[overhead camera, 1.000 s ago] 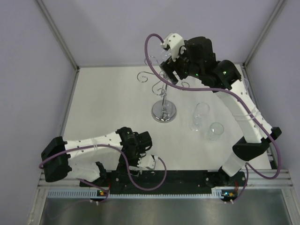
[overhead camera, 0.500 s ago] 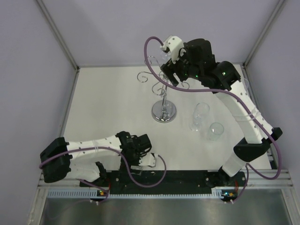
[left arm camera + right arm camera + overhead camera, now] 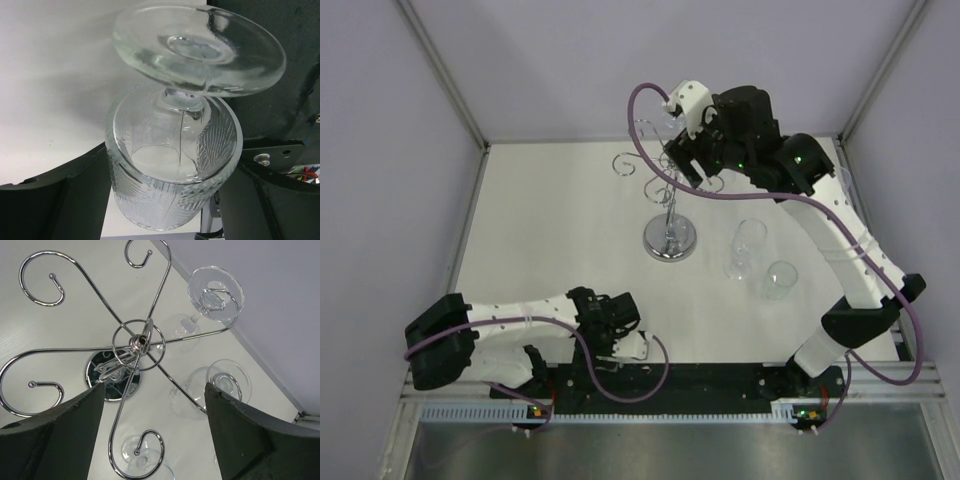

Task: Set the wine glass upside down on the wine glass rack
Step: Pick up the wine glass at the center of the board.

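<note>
A ribbed wine glass [image 3: 170, 200] fills the left wrist view, its round foot [image 3: 200, 47] pointing toward the camera. My left gripper [image 3: 172, 165] is closing on its bowl, one dark finger [image 3: 60, 200] against each side. From above, that gripper [image 3: 625, 340] sits low near the front rail. The chrome wine glass rack [image 3: 670, 205] stands mid-table. My right gripper [image 3: 682, 160] hovers open over its top. Its wrist view looks down on the hub [image 3: 140, 340] and the scroll arms, with nothing between the fingers. Two glasses hang by their feet from arms.
Two more clear glasses [image 3: 748, 245] [image 3: 780, 280] are right of the rack's mirrored base [image 3: 670, 242]. Purple walls and metal frame posts close in the table [image 3: 540, 230]. The black rail [image 3: 720, 380] with both arm bases runs along the near edge.
My left arm has lowered and its jaws have narrowed onto the glass bowl. My right gripper has drifted slightly over the rack top, still open.
</note>
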Tool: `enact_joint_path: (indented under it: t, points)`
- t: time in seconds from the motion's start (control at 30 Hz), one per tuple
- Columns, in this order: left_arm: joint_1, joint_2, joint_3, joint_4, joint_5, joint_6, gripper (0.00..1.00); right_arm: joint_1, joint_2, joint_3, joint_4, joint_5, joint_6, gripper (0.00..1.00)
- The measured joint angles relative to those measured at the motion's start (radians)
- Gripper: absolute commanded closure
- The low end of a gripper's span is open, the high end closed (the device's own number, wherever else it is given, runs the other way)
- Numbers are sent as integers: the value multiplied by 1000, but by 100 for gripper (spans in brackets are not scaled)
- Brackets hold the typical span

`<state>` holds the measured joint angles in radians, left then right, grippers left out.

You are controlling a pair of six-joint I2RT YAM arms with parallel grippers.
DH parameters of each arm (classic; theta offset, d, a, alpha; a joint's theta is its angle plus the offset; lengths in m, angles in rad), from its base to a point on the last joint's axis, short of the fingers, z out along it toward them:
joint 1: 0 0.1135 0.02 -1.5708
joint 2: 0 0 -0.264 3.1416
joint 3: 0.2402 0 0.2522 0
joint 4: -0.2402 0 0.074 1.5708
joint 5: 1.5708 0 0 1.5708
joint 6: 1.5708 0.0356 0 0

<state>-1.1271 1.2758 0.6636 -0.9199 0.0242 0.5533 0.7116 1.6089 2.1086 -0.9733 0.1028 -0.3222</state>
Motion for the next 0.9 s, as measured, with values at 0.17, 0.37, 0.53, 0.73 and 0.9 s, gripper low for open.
enact_joint_path:
  t: [0.17, 0.37, 0.53, 0.73, 0.9]
  points:
    - [0, -2, -8, 9, -8, 6, 48, 0, -2, -2, 0, 0, 0, 20]
    - [0, -2, -7, 10, -10, 6, 85, 0, -15, -8, 0, 0, -4, 20]
    - [0, -6, 33, 0, -10, 5, 100, 0, -42, -20, 1, 0, -12, 20]
    - [8, -71, 175, -26, 9, -5, 100, 0, -97, -34, 0, -1, -18, 20]
    - [76, -100, 304, -61, 53, 0, 100, 0, -128, -34, 2, -1, -19, 19]
